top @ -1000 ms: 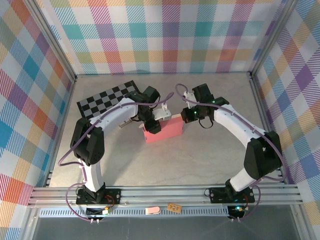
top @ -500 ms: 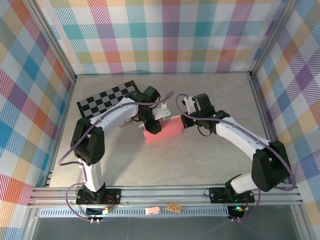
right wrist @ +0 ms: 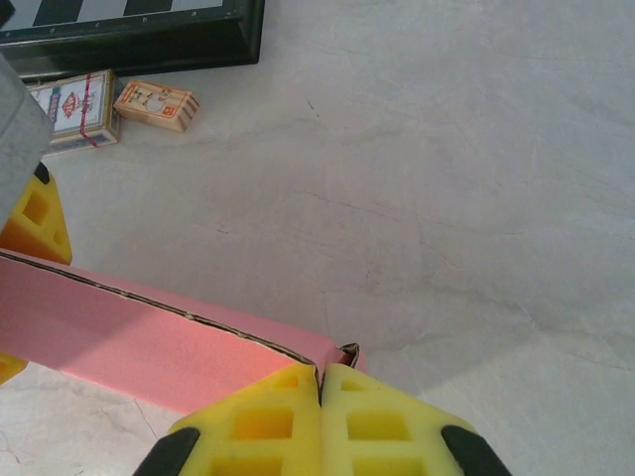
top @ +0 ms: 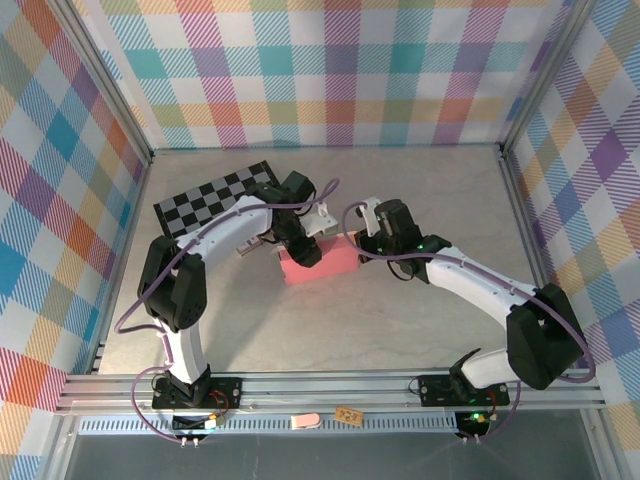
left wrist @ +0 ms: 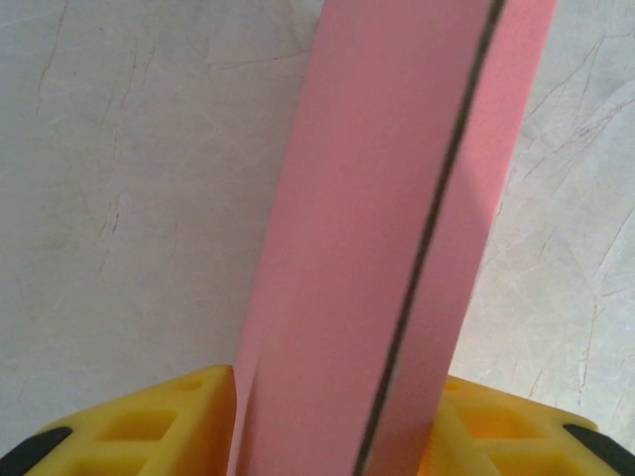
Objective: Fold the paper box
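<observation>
The pink paper box (top: 325, 265) stands on edge in the middle of the table as a long narrow folded shape. My left gripper (top: 300, 248) is at its left end. In the left wrist view the box (left wrist: 397, 198) runs up between the two yellow fingers (left wrist: 149, 421), which touch its sides; a dark seam runs along it. My right gripper (top: 358, 243) is at the right end. Its fingertips (right wrist: 298, 382) are pressed together against the top corner of the box (right wrist: 149, 332).
A black-and-white checkered board (top: 215, 195) lies at the back left, its dark frame (right wrist: 149, 50) showing in the right wrist view. Two small card packets (right wrist: 74, 109) (right wrist: 156, 104) lie in front of it. Plaid walls close in three sides.
My right gripper has moved left and down onto the box's right end. The box has shifted slightly left and looks flatter. The left arm has barely moved.
</observation>
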